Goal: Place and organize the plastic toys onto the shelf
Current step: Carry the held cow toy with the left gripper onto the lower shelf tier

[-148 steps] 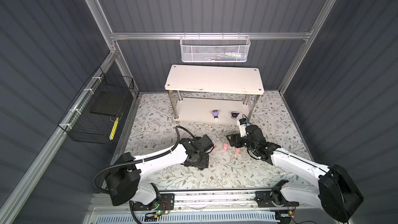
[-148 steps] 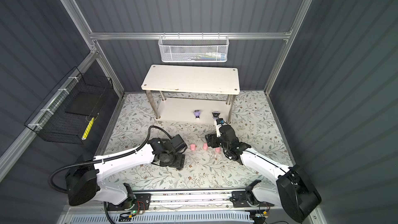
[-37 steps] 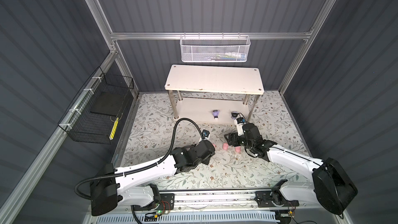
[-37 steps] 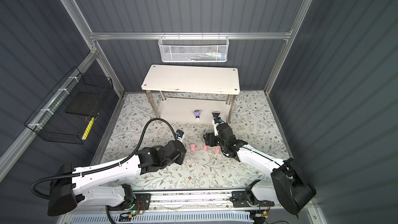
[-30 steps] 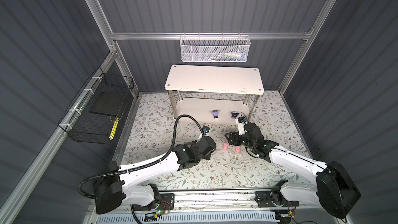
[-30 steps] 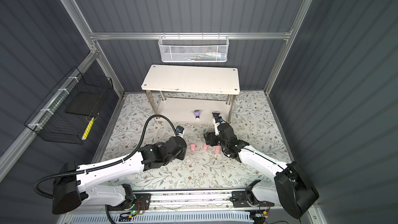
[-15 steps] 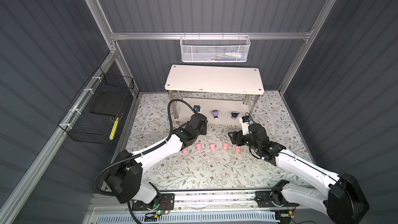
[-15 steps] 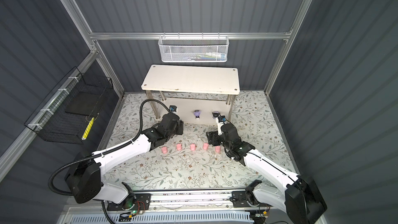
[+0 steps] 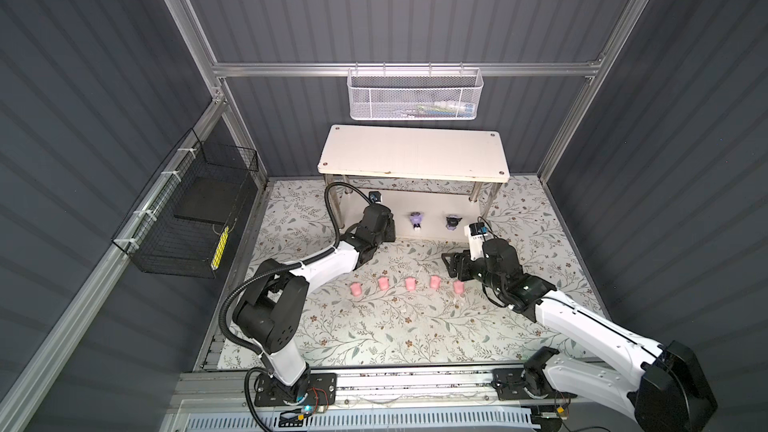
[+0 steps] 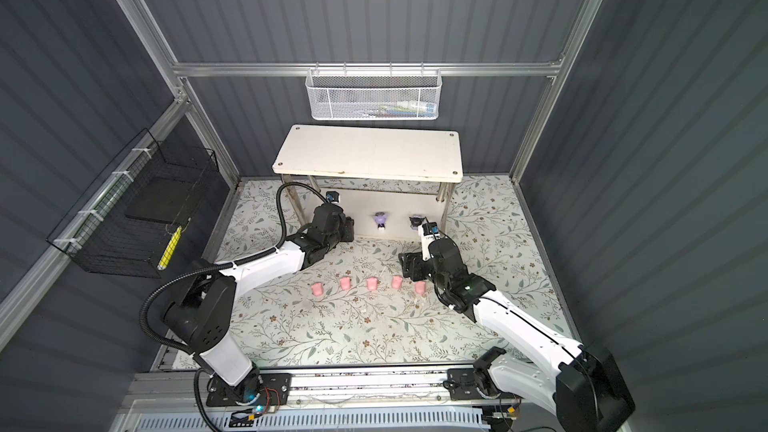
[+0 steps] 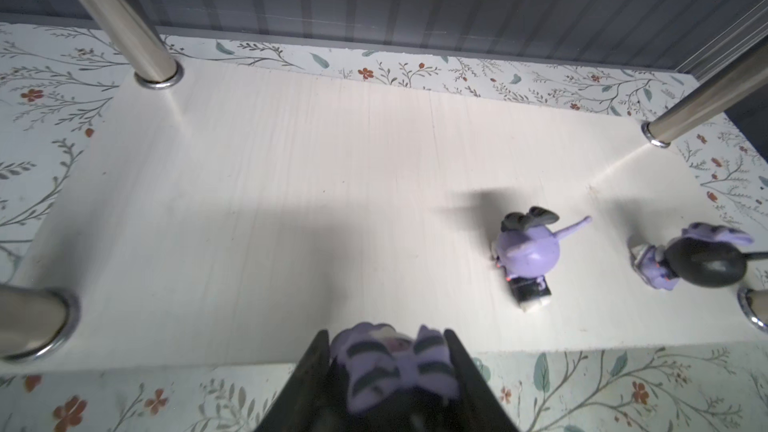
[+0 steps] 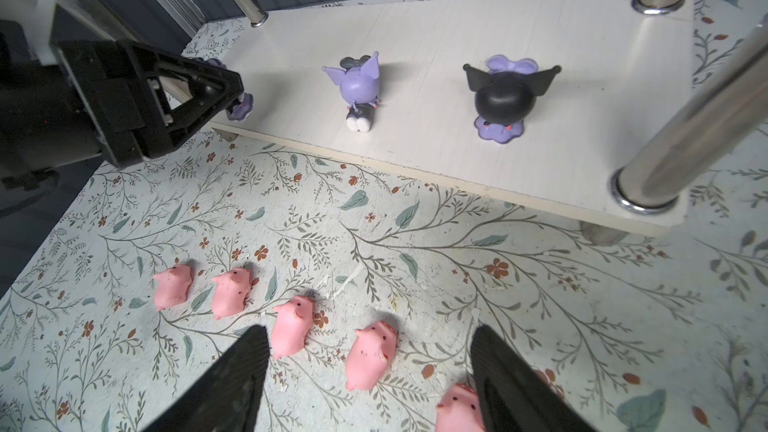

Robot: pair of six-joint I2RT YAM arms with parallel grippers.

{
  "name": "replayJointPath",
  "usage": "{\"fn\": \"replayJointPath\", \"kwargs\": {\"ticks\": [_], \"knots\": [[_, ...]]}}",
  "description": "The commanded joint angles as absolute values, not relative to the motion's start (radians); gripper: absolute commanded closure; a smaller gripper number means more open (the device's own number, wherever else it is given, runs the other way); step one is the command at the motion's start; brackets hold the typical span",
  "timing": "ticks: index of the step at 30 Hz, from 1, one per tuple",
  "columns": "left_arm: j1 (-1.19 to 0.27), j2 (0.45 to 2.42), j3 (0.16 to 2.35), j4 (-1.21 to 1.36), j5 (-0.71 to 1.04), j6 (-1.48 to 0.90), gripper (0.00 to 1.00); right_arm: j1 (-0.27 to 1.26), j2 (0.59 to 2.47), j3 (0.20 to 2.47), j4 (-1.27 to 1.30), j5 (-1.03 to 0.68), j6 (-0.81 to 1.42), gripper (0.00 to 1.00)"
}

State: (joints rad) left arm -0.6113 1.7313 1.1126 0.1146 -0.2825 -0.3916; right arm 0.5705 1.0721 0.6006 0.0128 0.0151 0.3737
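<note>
The white shelf stands at the back. On its lower tier stand a lavender toy and a black-headed purple toy. My left gripper is shut on a third lavender toy at that tier's front left edge. Several pink pig toys lie in a row on the floral mat in front of the shelf. My right gripper hangs open just above the row's right end, with nothing between its fingers.
A white mesh basket hangs on the back wall above the shelf. A black wire basket hangs on the left wall. Shiny metal legs stand at the corners of the lower tier. The floral mat covers the floor.
My left arm swung from the mat beside the pigs up to the shelf's lower tier, carrying the lavender toy and uncovering the left pigs. The right gripper rose slightly.
</note>
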Motion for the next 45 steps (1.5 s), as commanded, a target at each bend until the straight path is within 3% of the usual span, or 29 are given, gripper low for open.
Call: {"fn": "replayJointPath", "kwargs": {"ticks": [1, 19, 45], "knots": [[-0.596, 1.766, 1.164, 0.183, -0.254, -0.375, 0.60, 0.573, 1.069, 0.593, -0.009, 0.031, 0.365, 0.22], [-0.546, 1.904, 1.252, 0.170, -0.242, -0.347, 0.59, 0.572, 1.101, 0.606, -0.003, 0.033, 0.366, 0.22], [-0.531, 1.927, 1.250, 0.161, -0.248, -0.365, 0.57, 0.573, 1.159, 0.615, 0.014, 0.024, 0.367, 0.22]]}}
